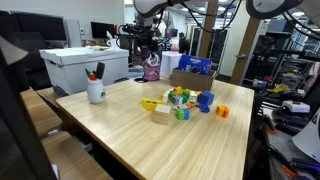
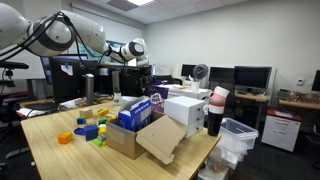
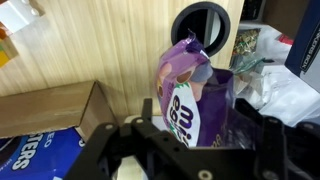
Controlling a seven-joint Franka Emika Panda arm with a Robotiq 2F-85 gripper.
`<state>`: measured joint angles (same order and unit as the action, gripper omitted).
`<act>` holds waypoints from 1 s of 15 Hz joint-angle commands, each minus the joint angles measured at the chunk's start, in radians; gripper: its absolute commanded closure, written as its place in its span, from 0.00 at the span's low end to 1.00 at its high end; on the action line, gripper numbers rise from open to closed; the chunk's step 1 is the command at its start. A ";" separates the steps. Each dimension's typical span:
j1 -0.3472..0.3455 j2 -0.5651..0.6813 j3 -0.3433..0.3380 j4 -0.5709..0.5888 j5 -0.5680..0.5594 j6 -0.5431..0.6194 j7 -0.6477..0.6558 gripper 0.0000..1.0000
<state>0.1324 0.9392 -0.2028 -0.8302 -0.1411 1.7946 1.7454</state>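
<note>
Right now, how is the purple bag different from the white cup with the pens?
The purple bag is crinkly and sits at the robot's hand, by the table's edge; the white cup is smooth and stands alone on the table, away from the hand. The bag is purple with white print; the cup is plain white and holds pens.

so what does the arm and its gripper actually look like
The arm is built of rounded white segments with darker bands at the joints, as both exterior views show. The gripper is black and blocky, with two dark fingers. Black cables run along the arm.
</note>
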 commanded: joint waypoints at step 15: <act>-0.025 0.017 0.029 0.045 0.025 -0.013 -0.031 0.99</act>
<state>0.1286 0.9438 -0.1921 -0.8123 -0.1410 1.7946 1.7454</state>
